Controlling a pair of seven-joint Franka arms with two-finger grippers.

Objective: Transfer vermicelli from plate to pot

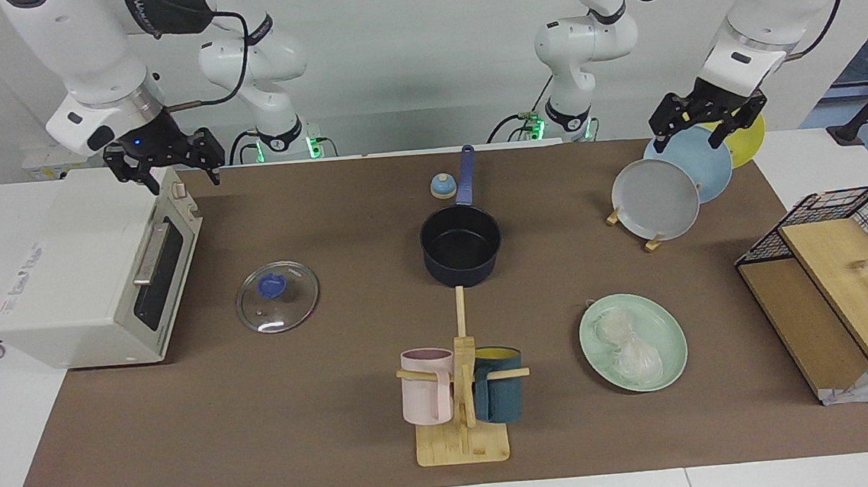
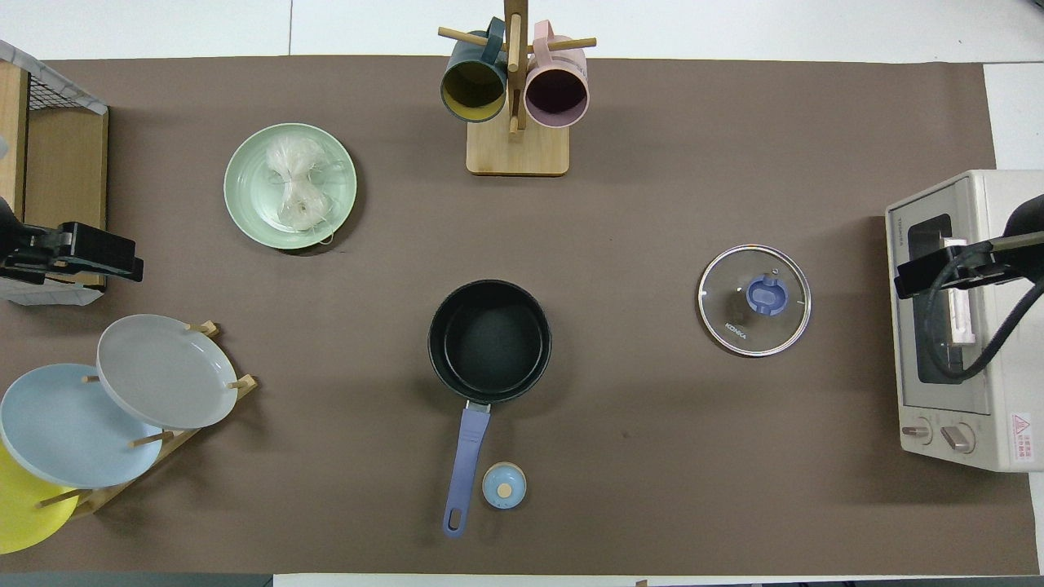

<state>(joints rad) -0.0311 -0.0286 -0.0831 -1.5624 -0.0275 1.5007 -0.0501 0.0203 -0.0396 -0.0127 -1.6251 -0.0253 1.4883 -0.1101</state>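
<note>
Two whitish vermicelli bundles (image 1: 614,324) (image 1: 638,360) lie on the mint-green plate (image 1: 670,338), toward the left arm's end of the table; they also show in the overhead view (image 2: 294,183) on the plate (image 2: 245,191). The dark pot (image 1: 461,245) (image 2: 489,341) stands mid-table, empty, its blue handle (image 2: 465,461) pointing toward the robots. My left gripper (image 1: 705,129) (image 2: 81,254) is open and empty, raised near the plate rack. My right gripper (image 1: 181,179) (image 2: 930,273) is open and empty, raised over the toaster oven.
A rack with grey, blue and yellow plates (image 1: 656,199) stands near the left arm. A toaster oven (image 1: 92,267), a glass lid (image 1: 277,296), a mug tree (image 1: 460,394), a small blue bell (image 1: 442,187) and a wire basket with wooden boards (image 1: 833,277) also stand here.
</note>
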